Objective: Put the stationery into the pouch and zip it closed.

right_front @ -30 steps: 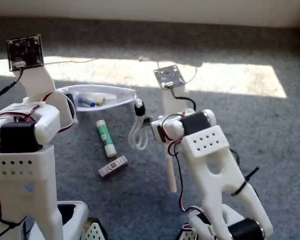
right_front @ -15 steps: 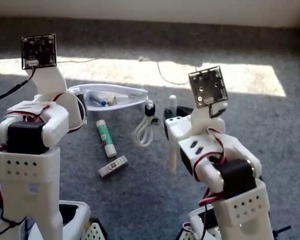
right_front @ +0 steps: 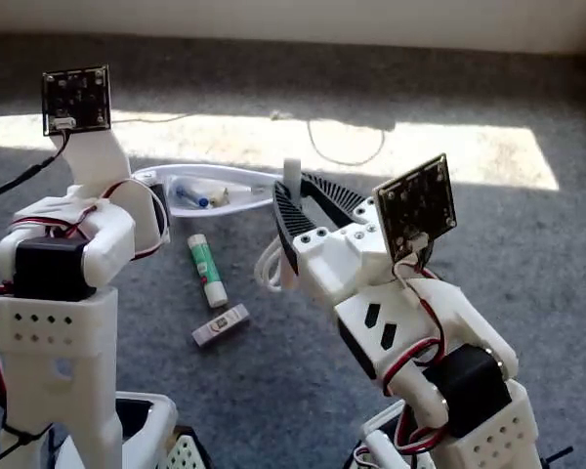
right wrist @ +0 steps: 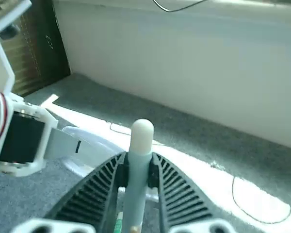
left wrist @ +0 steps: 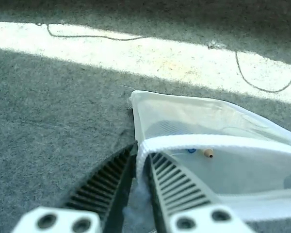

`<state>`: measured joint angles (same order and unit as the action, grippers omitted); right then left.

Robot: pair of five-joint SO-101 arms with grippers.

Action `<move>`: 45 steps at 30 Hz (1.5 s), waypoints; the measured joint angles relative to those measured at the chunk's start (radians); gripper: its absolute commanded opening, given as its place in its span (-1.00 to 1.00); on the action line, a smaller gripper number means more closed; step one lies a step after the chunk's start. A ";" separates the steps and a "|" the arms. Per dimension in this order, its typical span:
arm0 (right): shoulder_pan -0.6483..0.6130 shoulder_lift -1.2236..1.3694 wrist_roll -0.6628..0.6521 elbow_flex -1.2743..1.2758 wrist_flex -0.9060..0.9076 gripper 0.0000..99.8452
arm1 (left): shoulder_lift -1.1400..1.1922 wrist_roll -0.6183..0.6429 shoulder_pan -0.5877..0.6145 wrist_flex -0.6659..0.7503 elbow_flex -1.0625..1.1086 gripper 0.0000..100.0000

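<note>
A clear white pouch (right_front: pixel 220 189) lies open on the grey carpet. My left gripper (left wrist: pixel 139 156) is shut on its white rim (left wrist: pixel 203 141) at one end. Inside the pouch (left wrist: pixel 218 165) lie a blue item (left wrist: pixel 191 151) and an orange-tipped piece (left wrist: pixel 208 153). My right gripper (right_front: pixel 292 186) hovers at the pouch's other end, shut on a white pen (right_front: pixel 292 172) that points upward. The same pen (right wrist: pixel 139 145) stands upright in my right gripper (right wrist: pixel 138 162). A green-and-white glue stick (right_front: pixel 206 270) and a small white eraser (right_front: pixel 221 324) lie on the carpet in front of the pouch.
A white cord loop (right_front: pixel 269 266) lies beside the right arm, near the pouch's end. A thin cable (right_front: pixel 347 156) curls across the sunlit strip of carpet behind. The left arm's body (right wrist: pixel 19 138) stands close by in the right wrist view, and a white wall (right wrist: pixel 208 63) lies beyond.
My right arm swung up and left toward the pouch, turning the white pen from hanging downward to pointing up. The pouch shifted slightly right with the left arm, then both kept still.
</note>
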<state>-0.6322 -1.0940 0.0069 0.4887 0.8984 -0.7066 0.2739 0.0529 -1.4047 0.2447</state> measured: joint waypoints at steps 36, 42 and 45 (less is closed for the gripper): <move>-0.112 0.064 -0.152 0.318 -0.663 -0.99 | 0.000 0.000 0.000 0.000 0.043 -0.99; -0.115 0.064 -0.261 0.385 -0.663 -0.99 | 0.000 0.000 -0.002 0.000 0.043 -0.99; -0.115 0.064 -0.295 0.391 -0.663 -0.99 | 0.000 0.000 -0.002 0.000 0.043 -0.99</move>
<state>-0.7472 -1.0296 -0.2877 0.8800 0.2355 -0.7066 0.2739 0.0514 -1.4047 0.2877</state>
